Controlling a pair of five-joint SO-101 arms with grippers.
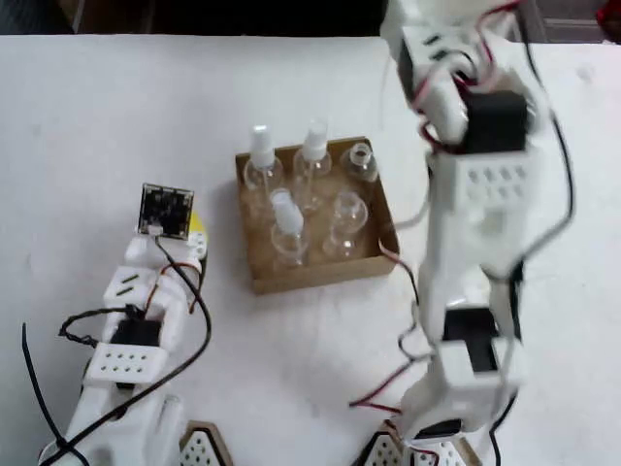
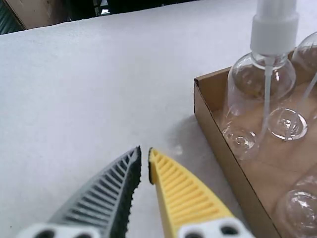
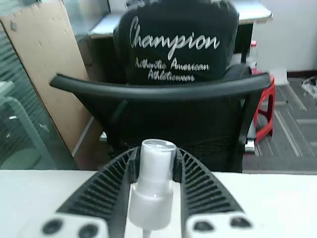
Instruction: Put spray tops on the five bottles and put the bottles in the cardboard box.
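Left of the cardboard box (image 1: 310,275), the left gripper (image 2: 144,154) is hovering over the table (image 1: 97,116), jaws drawn together on nothing. Inside the box five bottles are standing: three are wearing spray tops (image 1: 262,146), while two bare bottles (image 1: 361,161) are waiting on its right side. Right of the box and beyond its far side, the right gripper (image 3: 154,151) is clamping a loose spray top (image 3: 153,186). That top should be coming in upright, its tube centred over a bare neck before lowering.
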